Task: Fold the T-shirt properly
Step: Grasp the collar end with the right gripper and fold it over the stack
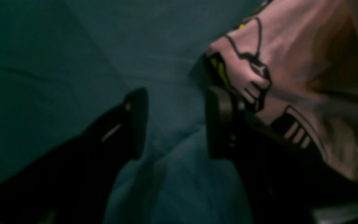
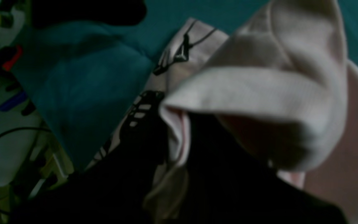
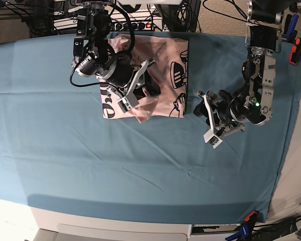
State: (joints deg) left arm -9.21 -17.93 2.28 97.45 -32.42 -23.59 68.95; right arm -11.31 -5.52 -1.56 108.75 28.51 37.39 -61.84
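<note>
The pale pink T-shirt lies partly folded at the back middle of the teal table cloth, its black print facing up along the right side. My right gripper sits over the shirt's front part. In the right wrist view the right gripper is shut on a pinched fold of the T-shirt, which drapes over the dark fingers. My left gripper hovers just right of the shirt's printed edge. In the left wrist view the left gripper is open with only cloth between its fingers, and the T-shirt is beside its right finger.
Cables and electronics crowd the table's back edge. An orange clamp grips the cloth at the right edge. More clamps sit at the front right corner. Beyond the table edge, the right wrist view shows cluttered gear.
</note>
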